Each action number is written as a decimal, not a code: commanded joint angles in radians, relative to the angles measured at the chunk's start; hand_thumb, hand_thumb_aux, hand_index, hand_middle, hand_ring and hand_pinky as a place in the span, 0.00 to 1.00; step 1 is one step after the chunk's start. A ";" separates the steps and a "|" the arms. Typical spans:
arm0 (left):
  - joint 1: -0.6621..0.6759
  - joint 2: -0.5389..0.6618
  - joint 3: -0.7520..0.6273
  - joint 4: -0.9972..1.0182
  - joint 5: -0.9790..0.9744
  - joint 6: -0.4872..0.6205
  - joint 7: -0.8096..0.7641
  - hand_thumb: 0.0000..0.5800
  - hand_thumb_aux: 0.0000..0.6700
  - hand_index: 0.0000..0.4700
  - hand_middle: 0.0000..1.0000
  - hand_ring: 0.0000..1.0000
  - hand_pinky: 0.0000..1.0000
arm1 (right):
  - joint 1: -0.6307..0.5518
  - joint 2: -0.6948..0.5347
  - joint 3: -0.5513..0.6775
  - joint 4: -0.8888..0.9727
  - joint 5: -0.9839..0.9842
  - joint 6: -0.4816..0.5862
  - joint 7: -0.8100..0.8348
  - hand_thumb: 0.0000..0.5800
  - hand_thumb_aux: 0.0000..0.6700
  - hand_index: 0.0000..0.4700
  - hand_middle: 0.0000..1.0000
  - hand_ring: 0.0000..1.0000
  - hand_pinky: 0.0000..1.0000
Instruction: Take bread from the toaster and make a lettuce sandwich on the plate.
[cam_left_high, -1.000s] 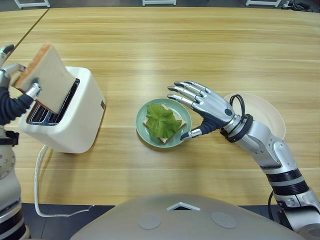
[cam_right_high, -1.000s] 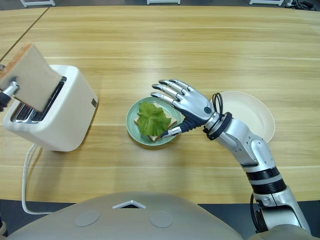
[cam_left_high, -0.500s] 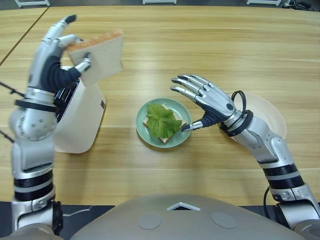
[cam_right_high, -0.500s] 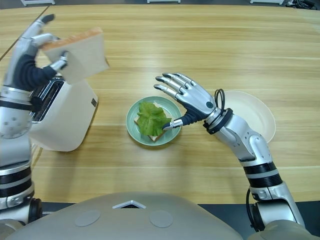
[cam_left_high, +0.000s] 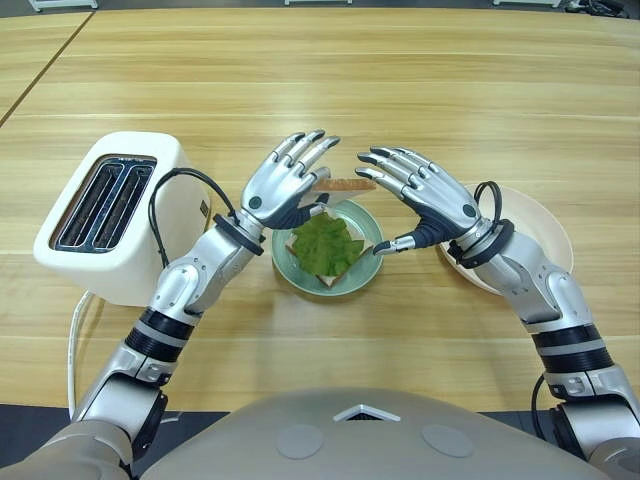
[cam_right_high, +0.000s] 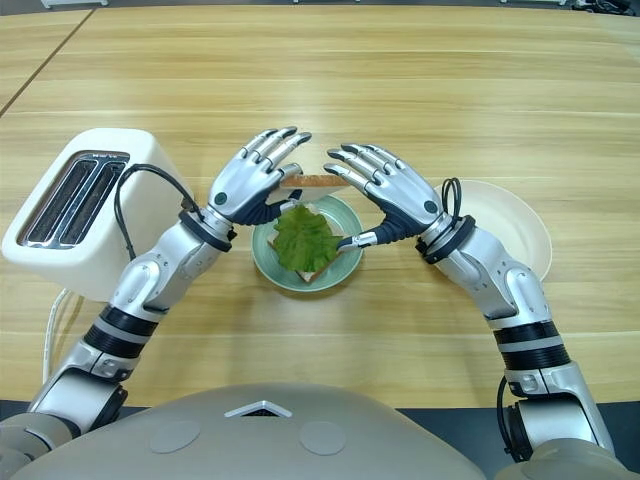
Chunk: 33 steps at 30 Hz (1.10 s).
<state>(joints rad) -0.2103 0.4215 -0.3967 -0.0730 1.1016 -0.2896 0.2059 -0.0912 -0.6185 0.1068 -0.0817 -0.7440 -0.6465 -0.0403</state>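
- Left eye view, item one: a wooden counter is carrying everything listed.
- White toaster is sitting at the left, slots facing up, with a white cable trailing off its near side.
- Green plate is sitting at centre, just right of the toaster.
- Lettuce leaf is lying on a lower slice, which is peeking out at the plate's near rim.
- Left hand is clamping a bread slice, thumb beneath and fingers stretched over it.
- Bread slice is hanging steeply tilted, edge-on, over the plate's far rim, above the lettuce and between the two hands.
- Right hand is hovering over the plate's right side, fingers spread apart and holding nothing, thumb tip near the rim.
- Cream dish is lying at the right, under the right wrist.
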 joint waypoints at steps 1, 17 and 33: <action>0.033 -0.013 -0.070 0.040 0.046 0.007 0.017 1.00 1.00 1.00 0.00 0.00 0.00 | 0.003 -0.015 -0.006 0.004 0.009 -0.008 0.000 0.00 0.00 0.00 0.00 0.00 0.00; 0.277 0.030 -0.063 -0.134 0.028 0.109 -0.027 0.76 0.51 0.51 0.00 0.00 0.00 | 0.030 -0.027 -0.001 -0.011 0.025 -0.016 0.031 0.00 0.00 0.00 0.00 0.00 0.00; 0.504 0.095 0.274 -0.376 -0.506 0.035 -0.205 0.72 0.47 0.47 0.00 0.00 0.00 | -0.008 -0.004 0.174 0.103 0.076 -0.126 0.164 0.00 0.00 0.00 0.00 0.00 0.00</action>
<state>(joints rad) 0.2450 0.4987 -0.1472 -0.4344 0.6618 -0.2467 0.0471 -0.0702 -0.6487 0.2331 -0.0220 -0.6682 -0.7538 0.1029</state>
